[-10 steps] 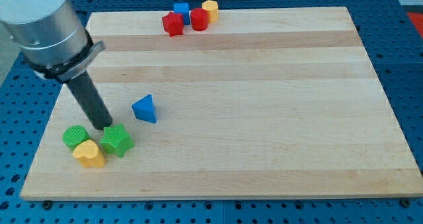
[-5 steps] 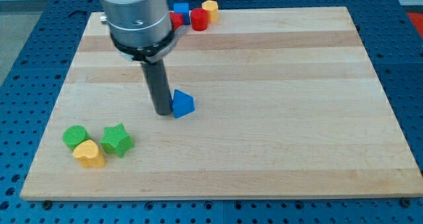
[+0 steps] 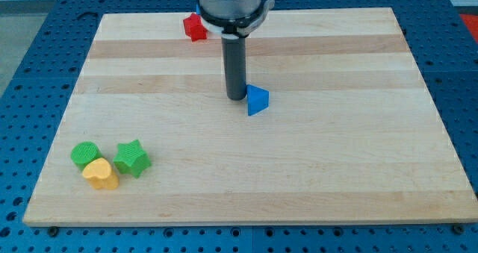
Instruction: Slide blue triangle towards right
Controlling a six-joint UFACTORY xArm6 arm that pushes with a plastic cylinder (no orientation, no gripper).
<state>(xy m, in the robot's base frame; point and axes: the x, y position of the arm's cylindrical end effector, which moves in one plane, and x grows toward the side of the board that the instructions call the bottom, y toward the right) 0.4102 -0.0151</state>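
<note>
1. In the camera view, the wooden board (image 3: 314, 178) is lying flat on a blue table with small holes (image 3: 30, 74), and the board is filling most of the picture.
2. The blue triangle (image 3: 257, 101) is sitting near the middle of the board, a little toward the view's top. It is a small, bright blue block with a pointed shape, and its lit face is looking lighter than its shaded side.
3. My tip (image 3: 237, 98) is resting on the board just at the view's left of the blue triangle, touching it or nearly touching it. The rod is standing straight up and down, dark and round. It is only a stick, so it is not gripping or holding anything; it is just leaning its side up against the block.
4. A red block (image 3: 196, 27) is sitting near the board's top edge, at the view's left of the rod's big grey body, which is hiding whatever is behind it.
5. Three blocks are huddling together at the view's bottom left: a green round block (image 3: 85, 154), a green star block (image 3: 131, 157) and a yellow block (image 3: 100, 174) in front, touching each other. They are well apart from the blue triangle.
</note>
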